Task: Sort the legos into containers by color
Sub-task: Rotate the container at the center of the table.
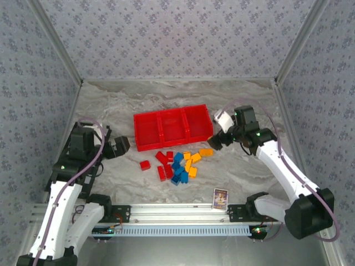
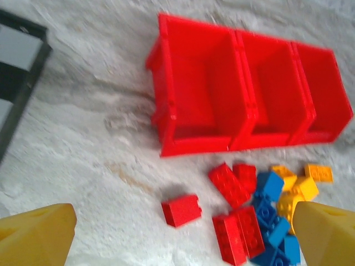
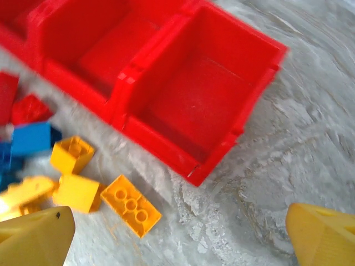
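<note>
I see a bright red tray point(image 1: 172, 141), grey-white marbled table point(image 1: 111, 105). Legos point(image 1: 178, 164) red, blue, orange-yellow; walls point(image 1: 166, 39) grey floral print.

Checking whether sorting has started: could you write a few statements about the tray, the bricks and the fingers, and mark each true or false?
1. All three compartments of the red tray are empty. True.
2. The left gripper holds a blue brick. False: its fingers stand open and hold nothing.
3. One red brick lies apart, to the left of the pile. True.
4. The orange-yellow bricks lie on the pile's left side. False: they are on its right side.
5. The picture card lies in the tray. False: it lies on the table, by the front rail.
</note>
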